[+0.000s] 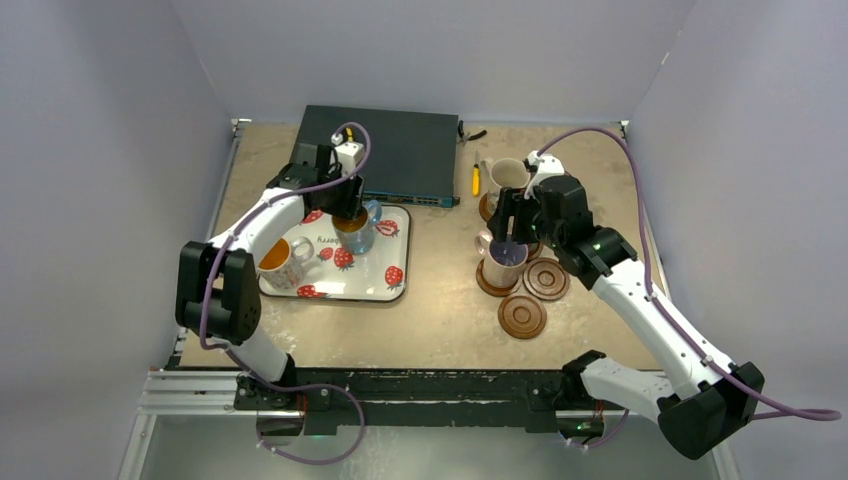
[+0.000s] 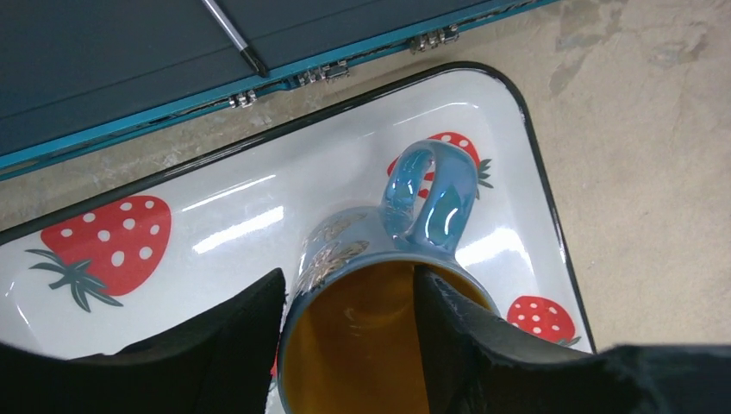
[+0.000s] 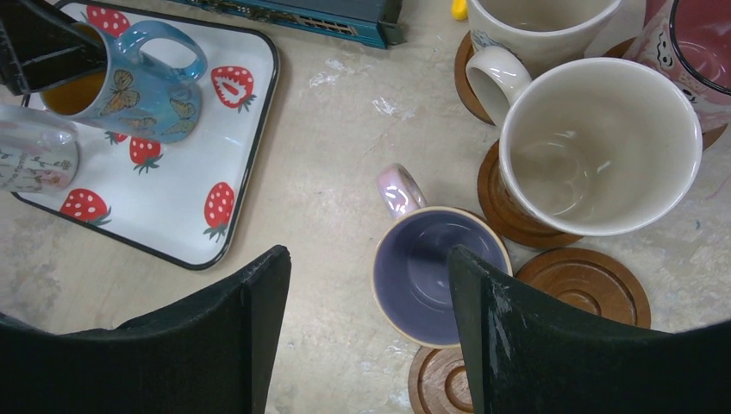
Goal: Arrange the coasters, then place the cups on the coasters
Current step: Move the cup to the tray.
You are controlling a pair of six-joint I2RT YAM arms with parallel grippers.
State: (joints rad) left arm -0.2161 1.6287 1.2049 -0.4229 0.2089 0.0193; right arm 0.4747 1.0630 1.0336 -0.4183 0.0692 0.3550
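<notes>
The left gripper (image 2: 347, 272) hung over the blue butterfly mug (image 2: 379, 250), which stood on the white strawberry-print tray (image 1: 368, 275) with its handle toward the dark network switch (image 1: 385, 150) at the back of the table (image 1: 440, 330). Its fingers (image 2: 215, 345) stood apart. One was just outside the mug's wall and the other was over the orange inside, with a good stretch of that inside showing between them. I saw no grip on the mug.

A second mug, white with lettering and orange inside (image 1: 283, 262), sat on the same tray, nearer the left arm's base.

On the right side, the right gripper (image 3: 369, 256) was spread wide above the purple-lined mug (image 3: 435, 280), which stood upright on a coaster (image 3: 440, 384). One finger was clear of it, with bare table between them. The other overlapped the mug's rim in the wrist view, and I could not tell whether it touched.

Just behind stood a cream mug (image 3: 599, 142) on its own coaster (image 3: 517, 216). Further back, a second cream mug (image 3: 534, 21) sat on a coaster too, beside a pink-lined mug (image 3: 690, 52) at the edge of the view.

Two coasters lay bare. One (image 1: 546, 279) was just beside the purple-lined mug and the other (image 1: 522, 316) was nearer the arms, with their edges close together. A yellow-handled screwdriver (image 1: 475, 180) lay near the switch.
</notes>
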